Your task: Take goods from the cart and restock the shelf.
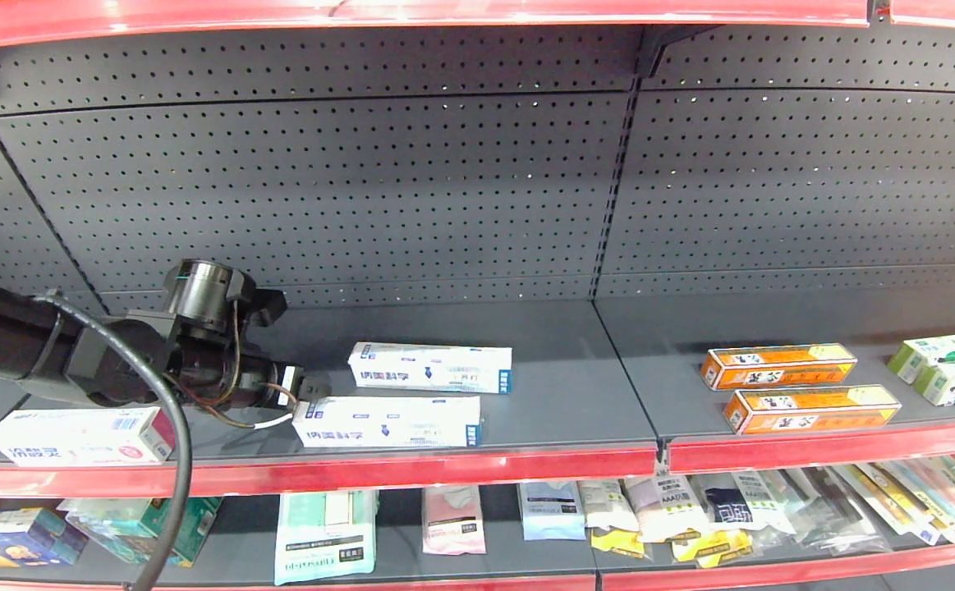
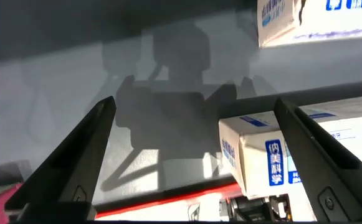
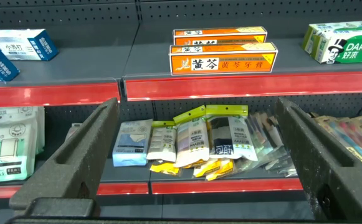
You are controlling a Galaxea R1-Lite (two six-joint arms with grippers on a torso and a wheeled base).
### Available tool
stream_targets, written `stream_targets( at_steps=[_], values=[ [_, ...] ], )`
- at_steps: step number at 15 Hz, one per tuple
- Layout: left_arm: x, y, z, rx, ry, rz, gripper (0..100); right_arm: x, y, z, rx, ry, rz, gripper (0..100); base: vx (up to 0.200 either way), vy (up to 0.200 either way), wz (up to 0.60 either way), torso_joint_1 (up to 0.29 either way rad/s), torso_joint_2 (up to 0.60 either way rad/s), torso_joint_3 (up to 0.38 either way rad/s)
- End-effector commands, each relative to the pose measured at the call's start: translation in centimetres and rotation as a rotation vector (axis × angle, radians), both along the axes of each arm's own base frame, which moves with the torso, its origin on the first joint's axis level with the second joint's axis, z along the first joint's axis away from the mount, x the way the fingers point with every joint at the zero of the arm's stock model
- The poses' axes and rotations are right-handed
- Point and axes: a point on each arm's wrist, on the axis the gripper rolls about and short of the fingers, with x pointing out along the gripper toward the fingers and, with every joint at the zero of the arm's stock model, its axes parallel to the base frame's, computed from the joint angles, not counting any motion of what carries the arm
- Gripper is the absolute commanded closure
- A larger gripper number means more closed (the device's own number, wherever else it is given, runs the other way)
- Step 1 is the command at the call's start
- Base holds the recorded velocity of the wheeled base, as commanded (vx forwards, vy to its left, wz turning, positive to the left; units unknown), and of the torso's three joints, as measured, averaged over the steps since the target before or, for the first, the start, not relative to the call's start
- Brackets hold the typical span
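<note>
1. Seemingly the restocking is well underway. In the head view the front white-and-blue box [image 1: 387, 421] lies flat on the shelf [image 1: 559, 394] near its red lip. A second white-and-blue box [image 1: 430, 367] lies just behind it. The left gripper [image 1: 300, 392] sits at the front box's left end, with its fingers masked here by the wrist and cabling. A pink-and-white box [image 1: 79, 435] lies further left. To the right are 2 orange boxes [image 1: 777, 365] and some green boxes [image 1: 949, 369], the latter cut off at the frame edge. Wide bare stretches of shelf suggest plenty is left to fill.

2. In the left wrist view the left gripper [image 2: 194, 104] has its fingers spread wide. The end of the front white-and-blue box [image 2: 255, 155] lies between them, close against 1 finger and well apart from the other. The box rests on the shelf, so I judge it set down and not clamped. Whether the near finger actually touches it is hard to make out.

3. In the right wrist view the right gripper [image 3: 196, 106] is wide open and holds nothing. It faces the shelf front, with the orange boxes [image 3: 221, 59] above and hanging packets [image 3: 193, 140] on the tier below. How much stock remains to fetch cannot be judged.
</note>
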Motion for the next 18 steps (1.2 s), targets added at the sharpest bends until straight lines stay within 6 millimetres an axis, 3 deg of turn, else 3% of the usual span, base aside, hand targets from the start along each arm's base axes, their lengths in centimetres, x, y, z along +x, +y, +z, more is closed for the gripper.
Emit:
stream_targets(
  at_steps=[1, 7, 10, 14, 18],
  values=[
    [-0.2, 0.0, 0.1, 0.000, -0.001, 0.000, 0, 0.0, 0.0, 0.0, 0.000, 0.001, 0.000, 0, 0.000, 0.000, 0.00, 0.000, 0.00, 0.000],
    [-0.3, 0.1, 0.6, 0.000, -0.018, 0.002, 0, 0.0, 0.0, 0.0, 0.000, 0.001, 0.000, 0, 0.000, 0.000, 0.00, 0.000, 0.00, 0.000],
    [-0.7, 0.5, 2.2, -0.001, -0.074, 0.016, 0, 0.0, 0.0, 0.0, 0.000, 0.001, 0.000, 0, 0.000, 0.000, 0.00, 0.000, 0.00, 0.000],
    [-1.5, 2.6, 4.1, 0.039, -0.165, 0.096, 0, 0.0, 0.0, 0.0, 0.000, 0.001, 0.000, 0, 0.000, 0.000, 0.00, 0.000, 0.00, 0.000],
    [-3.1, 4.0, 2.9, 0.155, -0.115, 0.039, 0, 0.0, 0.0, 0.0, 0.000, 0.001, 0.000, 0, 0.000, 0.000, 0.00, 0.000, 0.00, 0.000]
  ],
)
